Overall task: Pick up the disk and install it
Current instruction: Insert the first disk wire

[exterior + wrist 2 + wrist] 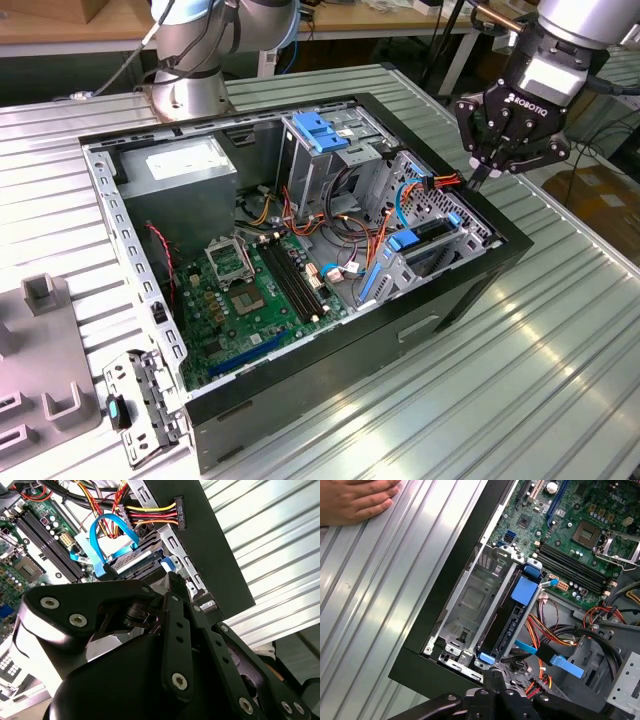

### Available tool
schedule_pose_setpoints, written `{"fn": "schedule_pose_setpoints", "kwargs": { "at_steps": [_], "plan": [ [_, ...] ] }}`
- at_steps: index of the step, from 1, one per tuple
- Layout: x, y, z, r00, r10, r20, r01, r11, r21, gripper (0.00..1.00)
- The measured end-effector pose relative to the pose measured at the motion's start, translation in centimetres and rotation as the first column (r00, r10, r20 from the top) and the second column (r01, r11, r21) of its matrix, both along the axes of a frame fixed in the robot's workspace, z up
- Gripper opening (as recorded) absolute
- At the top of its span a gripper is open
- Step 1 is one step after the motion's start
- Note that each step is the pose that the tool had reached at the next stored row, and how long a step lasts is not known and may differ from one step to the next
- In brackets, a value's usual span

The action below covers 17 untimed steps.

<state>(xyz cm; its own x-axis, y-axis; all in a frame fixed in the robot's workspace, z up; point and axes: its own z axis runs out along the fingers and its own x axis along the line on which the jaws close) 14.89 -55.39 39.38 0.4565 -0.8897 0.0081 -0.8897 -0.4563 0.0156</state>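
The disk (506,625) stands on edge in a slot of the drive cage at the case's corner, its dark side up and blue rail tabs at both ends. In the exterior view the disk (432,235) sits low in the cage at that view's right. A blue cable loops over the disk (131,562) in the second wrist view. My gripper (481,180) hangs just above the case rim beside the cage. Its black fingers (493,679) are pressed together with nothing between them, a little beyond the disk's near end. The gripper (173,584) is shut.
The open computer case (330,362) lies on a ribbed metal table. A bare blue bracket (320,131), a grey power supply (186,165), the motherboard (250,292) and loose cables (350,225) are inside. A hand (355,499) rests on the table. Grey fixtures (48,352) sit at the left.
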Motion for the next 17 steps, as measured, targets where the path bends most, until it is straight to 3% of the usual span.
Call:
{"fn": "schedule_pose_setpoints", "kwargs": {
  "at_steps": [6,17],
  "plan": [
    [0.00,0.01,0.23,1.0000,0.004,0.0000,-0.004,1.0000,0.0002,0.11],
    [0.54,0.59,0.09,0.9966,0.083,0.0000,-0.083,0.9966,0.0002,0.11]
  ]
}}
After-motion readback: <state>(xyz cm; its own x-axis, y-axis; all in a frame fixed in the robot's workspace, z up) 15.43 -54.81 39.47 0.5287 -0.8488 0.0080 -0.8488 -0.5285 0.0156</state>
